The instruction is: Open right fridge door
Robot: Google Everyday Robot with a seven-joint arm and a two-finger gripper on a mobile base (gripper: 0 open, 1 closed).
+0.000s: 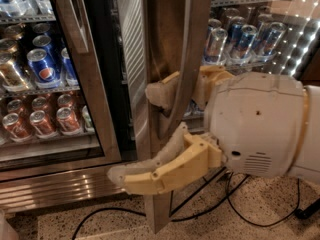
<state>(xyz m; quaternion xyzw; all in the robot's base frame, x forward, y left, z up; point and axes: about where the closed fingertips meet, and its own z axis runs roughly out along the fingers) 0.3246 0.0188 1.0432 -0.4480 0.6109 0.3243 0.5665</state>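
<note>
The right fridge door stands swung out towards me, its brushed steel frame edge reaching down to the floor. Its long steel bar handle runs down between my fingers. My gripper is open around the handle. The upper finger lies behind the bar. The lower finger juts out in front of it, lower down. The white wrist housing fills the right side. I cannot tell whether a finger presses on the bar.
The left glass door is shut over shelves of blue Pepsi cans and orange cans. Blue cans show through the right door's glass. Black cables lie on the speckled floor below the gripper.
</note>
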